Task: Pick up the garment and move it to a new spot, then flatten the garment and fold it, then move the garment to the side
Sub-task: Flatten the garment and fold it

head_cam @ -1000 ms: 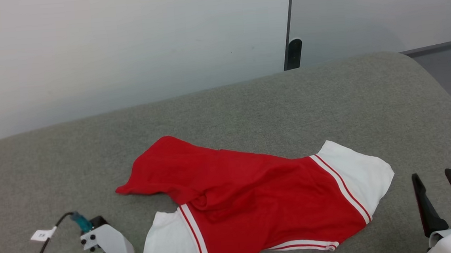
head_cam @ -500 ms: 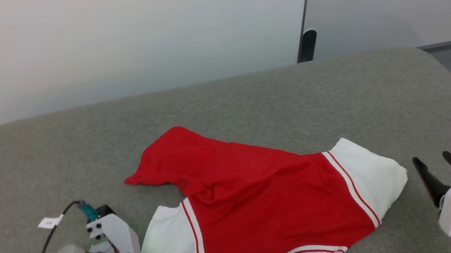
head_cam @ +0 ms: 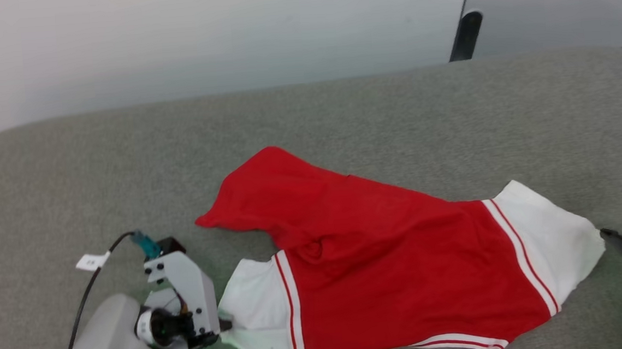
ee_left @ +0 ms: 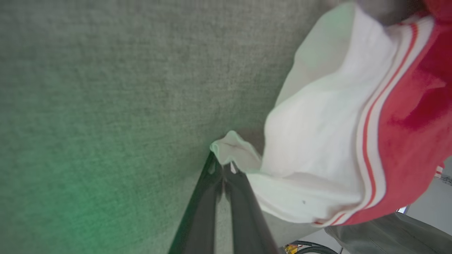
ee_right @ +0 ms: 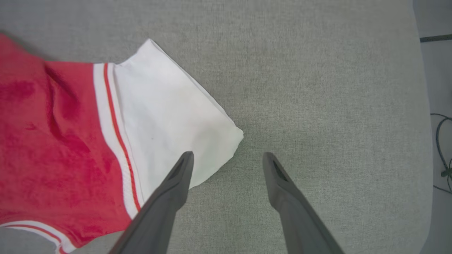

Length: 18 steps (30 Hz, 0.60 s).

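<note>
1. While L tool (ee_left: 221,169) is pinched shut on the white sleeve edge of garment (head_cam: 394,267), R tool (ee_right: 227,158) gapes wide, holding nothing, one finger over the other sleeve's corner.
2. White tag (head_cam: 92,261) on cable (head_cam: 85,300) nr L tool: writing too small to read.
3. Garment lies rumpled mid grey surface (head_cam: 123,155); lower edge cut off in head view.

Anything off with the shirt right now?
The shirt lies askew and rumpled, its red body twisted with a bunched fold by one sleeve. The left gripper pinches that sleeve's corner; the right gripper is open.
</note>
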Motion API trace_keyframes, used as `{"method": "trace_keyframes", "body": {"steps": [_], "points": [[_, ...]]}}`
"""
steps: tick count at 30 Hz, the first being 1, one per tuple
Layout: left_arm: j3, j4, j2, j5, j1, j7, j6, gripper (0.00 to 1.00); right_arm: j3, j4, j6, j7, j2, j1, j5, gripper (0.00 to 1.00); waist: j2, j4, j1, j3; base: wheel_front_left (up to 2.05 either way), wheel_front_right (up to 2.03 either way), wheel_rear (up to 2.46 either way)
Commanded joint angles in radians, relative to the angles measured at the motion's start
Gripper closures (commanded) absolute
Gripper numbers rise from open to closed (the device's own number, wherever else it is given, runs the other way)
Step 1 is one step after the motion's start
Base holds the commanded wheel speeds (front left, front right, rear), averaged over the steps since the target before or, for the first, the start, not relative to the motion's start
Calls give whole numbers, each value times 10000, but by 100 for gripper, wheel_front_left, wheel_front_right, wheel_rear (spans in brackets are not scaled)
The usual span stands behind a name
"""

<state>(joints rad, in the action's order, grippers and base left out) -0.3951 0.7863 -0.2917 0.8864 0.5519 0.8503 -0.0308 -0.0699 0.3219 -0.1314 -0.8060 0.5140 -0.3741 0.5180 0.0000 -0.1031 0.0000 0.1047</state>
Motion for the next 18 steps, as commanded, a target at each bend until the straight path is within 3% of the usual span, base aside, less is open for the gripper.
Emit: {"method": "trace_keyframes", "body": {"steps": [1, 16, 17, 18], "points": [[-111, 255, 259, -152, 108, -414, -1, 100, -67, 335, 8, -88, 52, -245, 40, 0, 0, 278, 0, 325, 0, 0, 0], [-269, 1008, 618, -193, 975, -790, 319, 100, -535, 3496, 10, -1191, -367, -1409, -595, 0, 0, 747, 0, 907, 0, 0, 0], [-303, 1080, 635, -219, 994, -804, 360, 100, -509, 3732, 8, -1284, -426, -1437, -633, 42, 0, 767, 0, 903, 0, 0, 0], [-319, 1157, 652, -227, 1018, -835, 390, 100, -500, 3946, 10, -1406, -461, -1464, -675, 100, 0, 786, 0, 894, 0, 0, 0]]}}
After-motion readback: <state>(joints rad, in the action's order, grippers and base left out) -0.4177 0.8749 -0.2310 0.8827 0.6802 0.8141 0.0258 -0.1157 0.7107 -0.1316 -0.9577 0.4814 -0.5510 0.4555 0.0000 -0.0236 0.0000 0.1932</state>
